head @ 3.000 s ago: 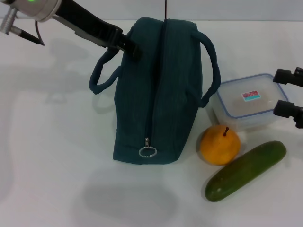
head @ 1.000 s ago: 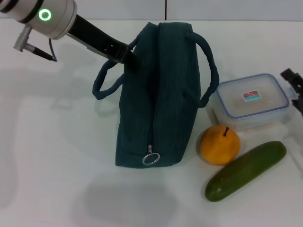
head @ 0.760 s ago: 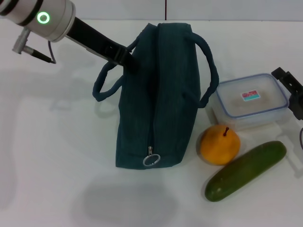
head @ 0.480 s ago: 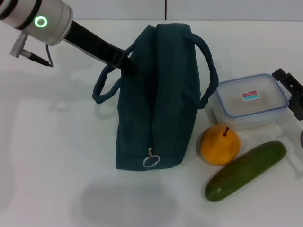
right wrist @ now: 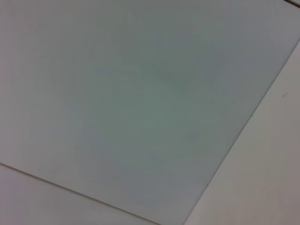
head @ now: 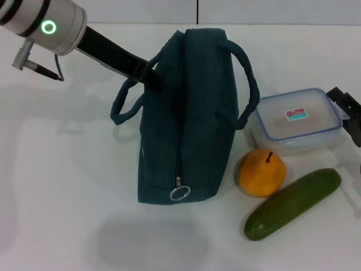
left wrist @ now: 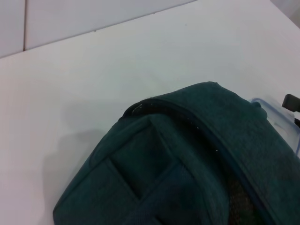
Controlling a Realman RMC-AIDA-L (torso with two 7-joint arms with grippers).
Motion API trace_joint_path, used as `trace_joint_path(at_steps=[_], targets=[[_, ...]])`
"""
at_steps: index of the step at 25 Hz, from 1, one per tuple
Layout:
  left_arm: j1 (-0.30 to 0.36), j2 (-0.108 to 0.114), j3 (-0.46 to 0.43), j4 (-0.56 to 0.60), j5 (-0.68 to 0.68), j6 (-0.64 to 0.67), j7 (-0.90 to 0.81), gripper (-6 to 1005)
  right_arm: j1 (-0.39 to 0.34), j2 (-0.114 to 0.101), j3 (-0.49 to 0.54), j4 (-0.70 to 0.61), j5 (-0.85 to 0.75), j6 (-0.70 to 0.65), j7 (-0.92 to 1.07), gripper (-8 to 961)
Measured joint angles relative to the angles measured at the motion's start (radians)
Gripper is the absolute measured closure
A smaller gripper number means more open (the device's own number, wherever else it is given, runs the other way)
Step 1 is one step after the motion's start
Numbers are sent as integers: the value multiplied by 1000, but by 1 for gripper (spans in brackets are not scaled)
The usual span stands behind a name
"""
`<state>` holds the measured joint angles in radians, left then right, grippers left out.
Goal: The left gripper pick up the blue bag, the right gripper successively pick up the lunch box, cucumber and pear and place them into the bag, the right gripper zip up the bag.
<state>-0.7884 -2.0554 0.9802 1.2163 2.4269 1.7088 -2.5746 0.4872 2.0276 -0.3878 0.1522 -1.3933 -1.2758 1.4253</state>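
At far L corner of blue bag (head: pixel 189 113), left tool (head: pixel 148 72) still clamps fabric; right tool (head: pixel 351 113) came down to lunch box's right end, grip unclear

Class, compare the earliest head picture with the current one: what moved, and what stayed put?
The left gripper, at the blue bag's top by the handle, shifted it slightly toward the front. The right gripper came down to the lunch box's right side. Lunch box, pear and cucumber stayed put.

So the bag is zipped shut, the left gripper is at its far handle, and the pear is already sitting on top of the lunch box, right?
Not quite. The head view shows the pear on the table, just in front of the lunch box and beside the cucumber, not on top of it. The blue bag is not zipped shut either, but the left gripper is at its far handle.
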Motion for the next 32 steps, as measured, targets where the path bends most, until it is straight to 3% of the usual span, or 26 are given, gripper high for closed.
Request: trace_joint_path(at_steps=[10, 20, 32], targets=[[0, 0, 0, 0, 1, 1, -4, 963, -12, 0, 9, -2, -1, -1, -2, 677], [0, -4, 0, 4, 2, 3, -4, 964, -16, -1, 9, -9, -1, -3, -2, 838], [-11, -20, 2, 6, -5, 20, -1, 964, -25, -6, -13, -38, -3, -65, -2, 857]])
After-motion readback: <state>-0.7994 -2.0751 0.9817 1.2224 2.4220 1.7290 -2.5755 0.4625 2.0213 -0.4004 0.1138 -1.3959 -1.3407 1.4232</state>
